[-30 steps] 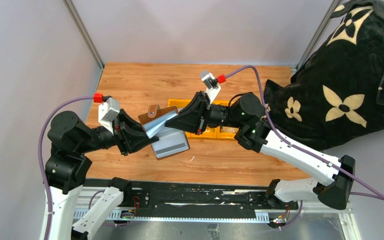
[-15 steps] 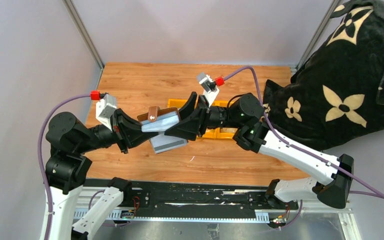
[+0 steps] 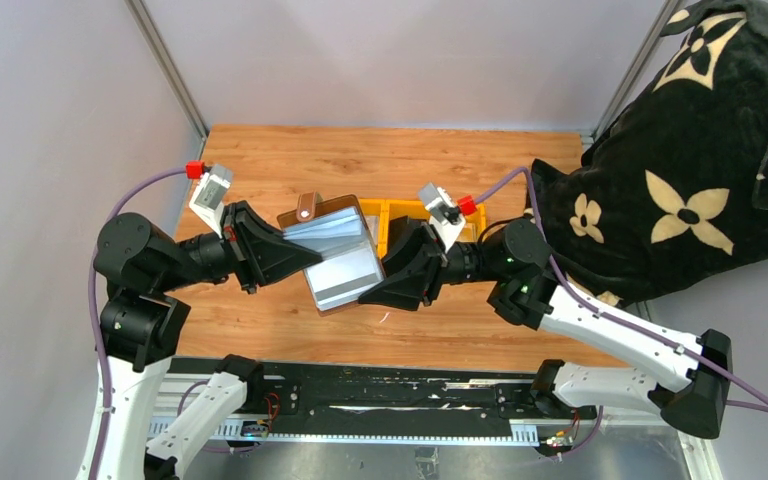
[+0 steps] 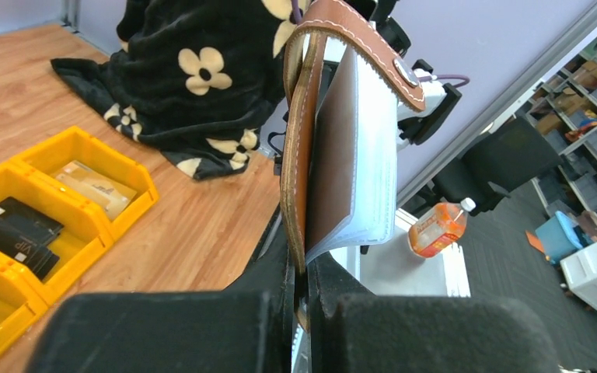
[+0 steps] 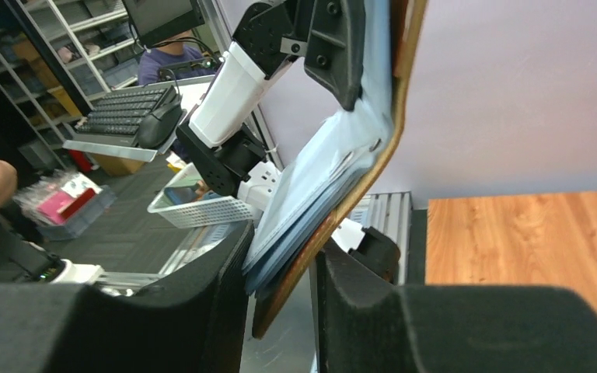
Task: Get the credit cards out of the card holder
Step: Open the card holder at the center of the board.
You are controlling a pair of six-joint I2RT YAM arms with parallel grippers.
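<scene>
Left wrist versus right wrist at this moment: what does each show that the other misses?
Left wrist only: the yellow bin holding black cards and a tan card, the flowered blanket, and the wallet's strap with its snap. Right wrist only: the left tool pinching the wallet's far edge, and a keyboard beyond the table. Both: the wallet edge-on between that arm's own fingers, and the wooden table.

Beyond the card holder (image 3: 345,275), bare tabletop (image 3: 260,160) lies left, yellow bin (image 3: 405,204) and blanket (image 3: 690,150) right.
</scene>
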